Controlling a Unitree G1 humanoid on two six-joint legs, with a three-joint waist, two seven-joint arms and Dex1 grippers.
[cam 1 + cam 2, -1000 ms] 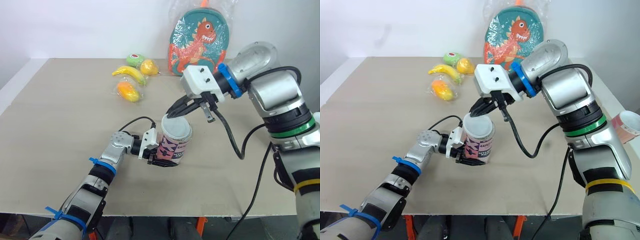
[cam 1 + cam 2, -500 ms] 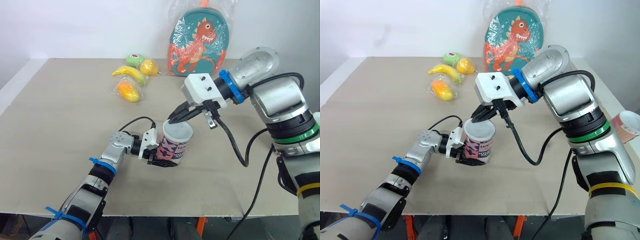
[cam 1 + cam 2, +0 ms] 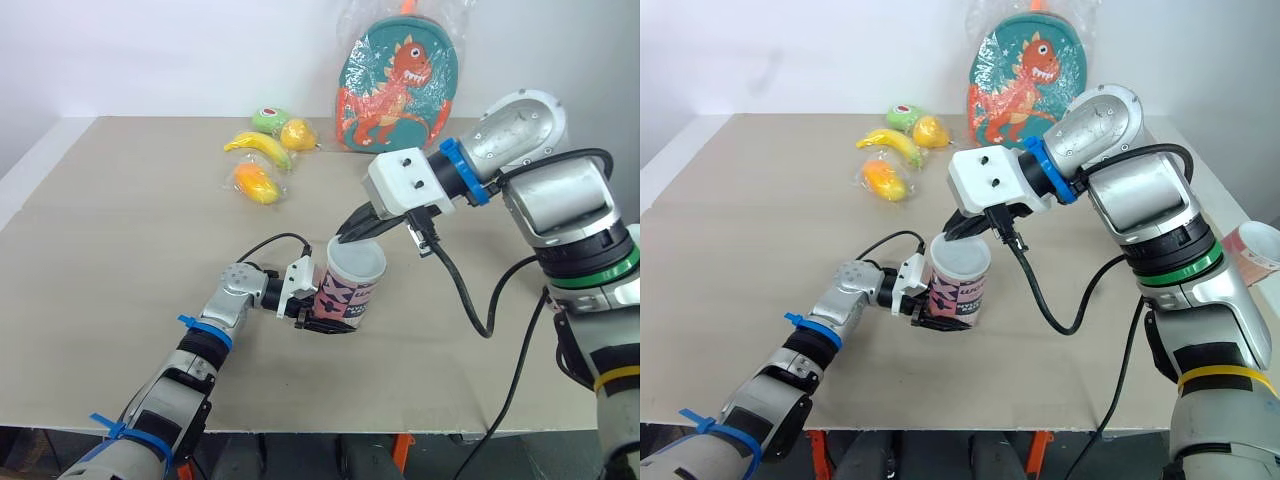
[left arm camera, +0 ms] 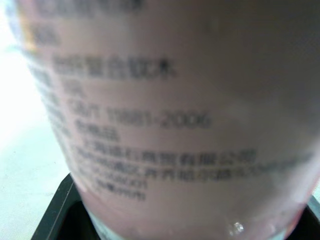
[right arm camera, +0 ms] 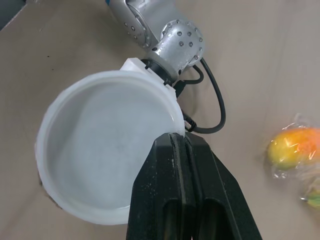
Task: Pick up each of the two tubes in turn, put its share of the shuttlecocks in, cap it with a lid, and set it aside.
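A pink printed tube (image 3: 345, 300) stands upright on the tan table (image 3: 120, 260), near the middle front. My left gripper (image 3: 318, 305) is shut on its lower body from the left; the left wrist view shows the tube's label (image 4: 170, 115) close up. A white lid (image 3: 356, 262) lies over the tube's mouth. My right gripper (image 3: 350, 234) reaches down from the right and is shut, its tips pressing on the lid's far rim. In the right wrist view its black fingers (image 5: 172, 165) press on the edge of the lid (image 5: 107, 150). No shuttlecocks are visible.
A dinosaur backpack (image 3: 398, 85) in plastic leans on the back wall. Bagged toy fruit lies at the back: a banana (image 3: 260, 147), an orange piece (image 3: 256, 183), a green and a yellow one (image 3: 283, 125). Another pink tube (image 3: 1255, 250) stands at the far right edge.
My right wrist has shifted a little to the right, keeping its closed fingertips pressed on the lid over the tube. The left gripper and the tube have stayed put.
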